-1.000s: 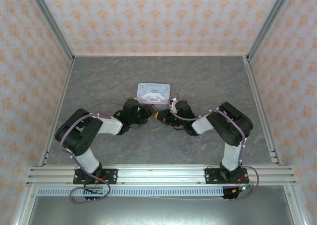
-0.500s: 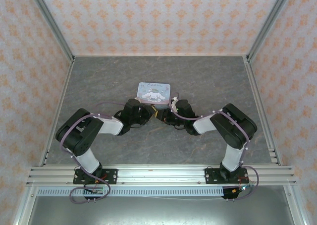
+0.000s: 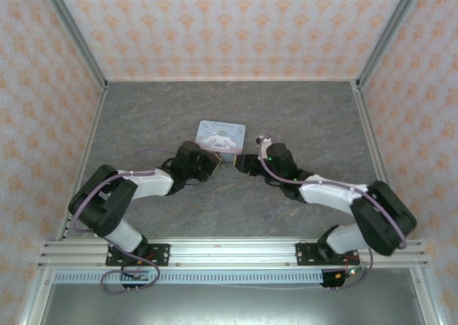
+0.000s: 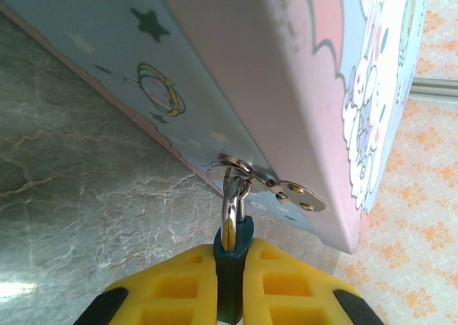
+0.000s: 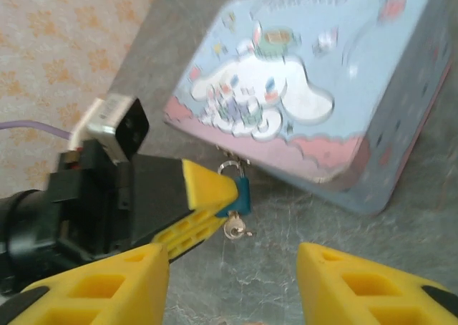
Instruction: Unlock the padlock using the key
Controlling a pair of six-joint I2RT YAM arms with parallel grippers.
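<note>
One dark teal padlock (image 4: 230,264) sits pinched between the two yellow left fingers (image 4: 179,285), which are closed narrow on its body. Its single silvery shackle (image 4: 232,200) rises past the fingertips and passes through the one metal hasp (image 4: 275,187) on the pale blue cartoon-printed tin box (image 4: 300,67). The box stands just beyond those fingers on the grey marbled desk (image 4: 79,196). One small key (image 5: 237,230) sticks out of the padlock's underside, ahead of the two right fingers (image 5: 107,285) and roughly in line with the gap between them. The right fingers stand wide apart, holding nothing and clear of the key. From above, both pairs of fingers sit close together at the near edge of the box.
</note>
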